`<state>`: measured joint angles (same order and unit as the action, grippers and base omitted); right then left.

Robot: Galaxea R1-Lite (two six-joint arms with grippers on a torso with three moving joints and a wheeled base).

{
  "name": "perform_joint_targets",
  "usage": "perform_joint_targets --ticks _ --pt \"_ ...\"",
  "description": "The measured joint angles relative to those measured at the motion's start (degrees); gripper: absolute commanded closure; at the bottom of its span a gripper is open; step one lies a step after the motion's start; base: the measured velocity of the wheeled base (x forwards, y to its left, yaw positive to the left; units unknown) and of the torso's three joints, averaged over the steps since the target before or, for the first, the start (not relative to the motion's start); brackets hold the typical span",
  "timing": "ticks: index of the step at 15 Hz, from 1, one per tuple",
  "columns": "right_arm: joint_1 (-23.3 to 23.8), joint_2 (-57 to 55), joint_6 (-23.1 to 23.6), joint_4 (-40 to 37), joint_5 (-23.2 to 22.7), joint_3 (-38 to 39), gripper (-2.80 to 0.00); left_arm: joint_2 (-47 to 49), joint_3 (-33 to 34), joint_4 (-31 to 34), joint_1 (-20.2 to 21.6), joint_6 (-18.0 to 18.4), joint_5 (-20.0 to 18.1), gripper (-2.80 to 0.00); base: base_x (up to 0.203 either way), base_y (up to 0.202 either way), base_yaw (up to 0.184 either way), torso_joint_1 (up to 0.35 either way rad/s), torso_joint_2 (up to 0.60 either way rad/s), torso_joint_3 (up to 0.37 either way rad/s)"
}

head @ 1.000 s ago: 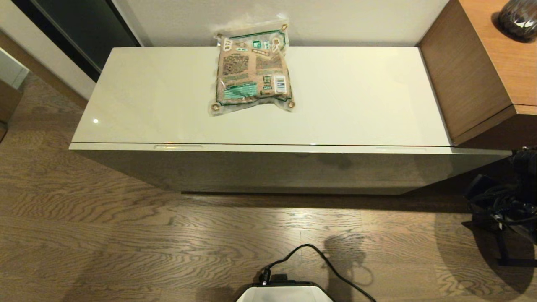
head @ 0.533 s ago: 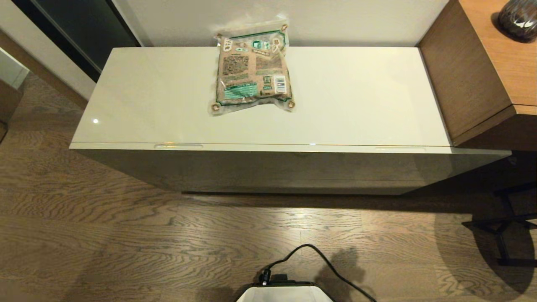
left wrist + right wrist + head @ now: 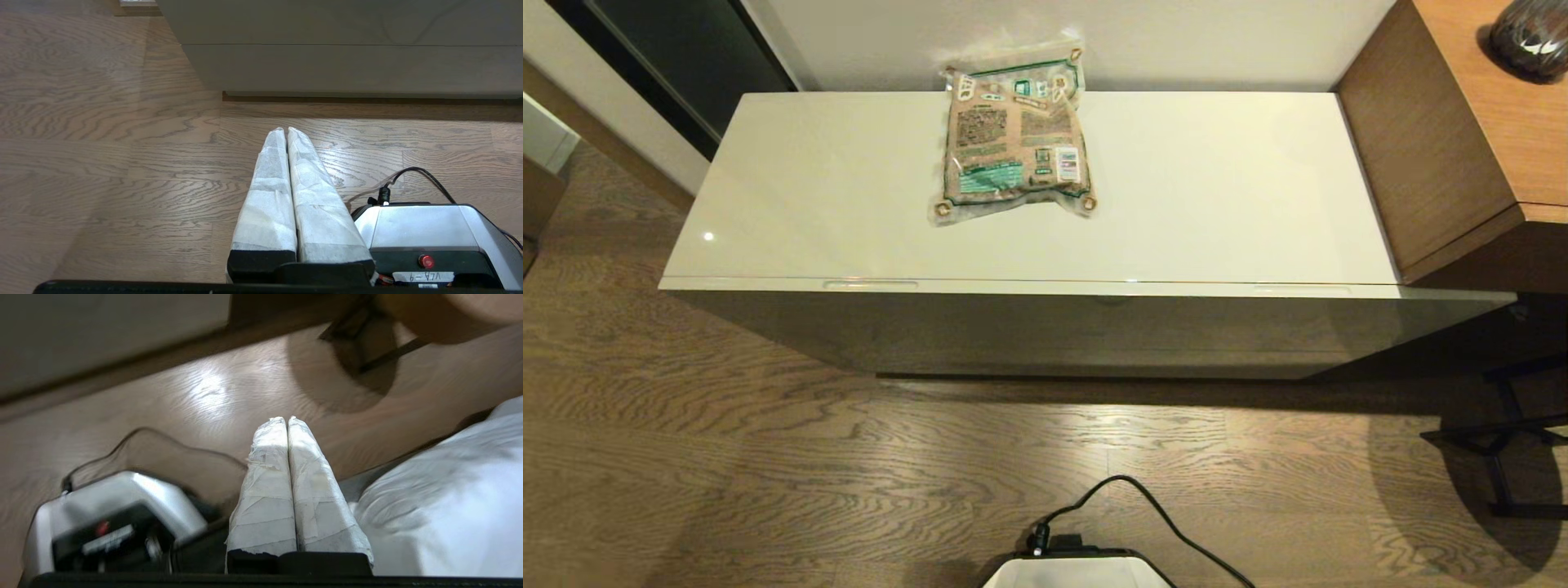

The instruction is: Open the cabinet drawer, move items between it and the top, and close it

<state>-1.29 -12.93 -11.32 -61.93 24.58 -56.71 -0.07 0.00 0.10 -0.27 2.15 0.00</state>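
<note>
The clear brown snack bag with a green band (image 3: 1013,139) lies flat at the back middle of the glossy beige top (image 3: 1217,204). The cabinet drawer (image 3: 1094,327) is closed, and its two slot handles (image 3: 870,285) (image 3: 1303,289) show near the ends of its front edge. Neither arm appears in the head view. My left gripper (image 3: 286,130) is shut and empty, hanging low over the wooden floor in front of the cabinet. My right gripper (image 3: 287,419) is also shut and empty, over the floor beside the robot base.
A taller brown wooden unit (image 3: 1445,139) adjoins the cabinet's right end, with a dark vase (image 3: 1531,33) on it. The robot base (image 3: 1078,572) and its black cable (image 3: 1168,514) sit on the floor in front. Black stand legs (image 3: 1503,441) are at the right.
The right arm, seen at the head view's right edge a second ago, has dropped out of that view. The bag and the drawer have not moved.
</note>
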Motion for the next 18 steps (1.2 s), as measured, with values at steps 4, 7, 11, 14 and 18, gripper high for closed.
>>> perform_joint_targets --ticks 4,7,11,14,18 --pt "0.74 9.22 2.81 13.19 -10.94 13.76 0.00 0.00 0.00 -0.10 0.00 0.30 0.02 0.00 0.000 0.000 0.000 0.000 0.00 0.000" --pt "0.78 12.00 3.64 35.85 -20.92 27.99 0.00 0.00 0.00 -0.10 0.00 0.03 0.05 0.00 0.000 0.000 0.000 0.000 0.00 0.000" --pt "0.78 12.91 4.13 66.30 -31.64 50.48 0.00 0.00 0.00 -0.10 0.00 -0.15 0.00 0.00 0.000 0.000 0.000 0.000 0.00 0.000" --pt "0.78 13.04 4.08 70.33 -29.49 55.90 0.00 0.00 0.00 -0.02 0.00 -0.30 0.00 0.00 0.000 0.000 0.000 0.000 0.00 0.000" --pt "0.78 13.04 2.96 60.80 -23.73 55.20 0.00 0.00 0.00 0.00 0.00 -0.26 -0.02 0.00 0.000 0.000 0.000 0.000 0.00 0.000"
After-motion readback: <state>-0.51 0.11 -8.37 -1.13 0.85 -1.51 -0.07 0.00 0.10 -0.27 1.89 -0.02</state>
